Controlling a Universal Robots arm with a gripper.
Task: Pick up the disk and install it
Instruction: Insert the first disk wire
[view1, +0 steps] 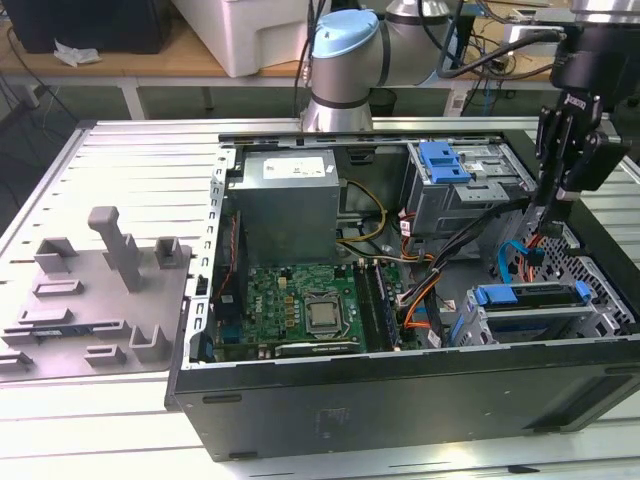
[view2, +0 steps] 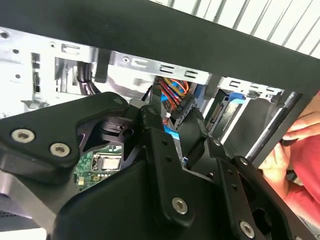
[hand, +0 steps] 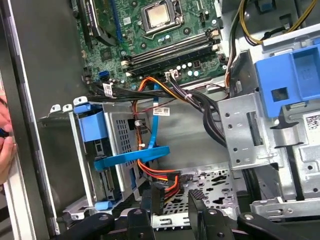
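Note:
The disk (view1: 530, 297), in its blue carrier, lies in the metal drive cage at the near corner of the open computer case, on the exterior view's right. In the first wrist view its blue carrier (hand: 93, 124) shows inside that cage. My gripper (view1: 556, 200) hangs above the case's right side, just behind the cage and apart from the disk. Its black fingers (hand: 199, 206) stand a little apart over the perforated case floor. A black cable connector (hand: 160, 194) with orange and red wires is held between them, and it also appears at the fingertips (view2: 150, 116) in the second wrist view.
A second blue bracket (view1: 445, 160) tops the rear drive bay. The motherboard (view1: 300, 305) and power supply (view1: 288, 200) fill the case's left half, and cables (hand: 165, 95) cross the middle. A person's hand (view2: 280, 155) rests at the case edge. A grey fixture (view1: 100, 290) lies outside the case.

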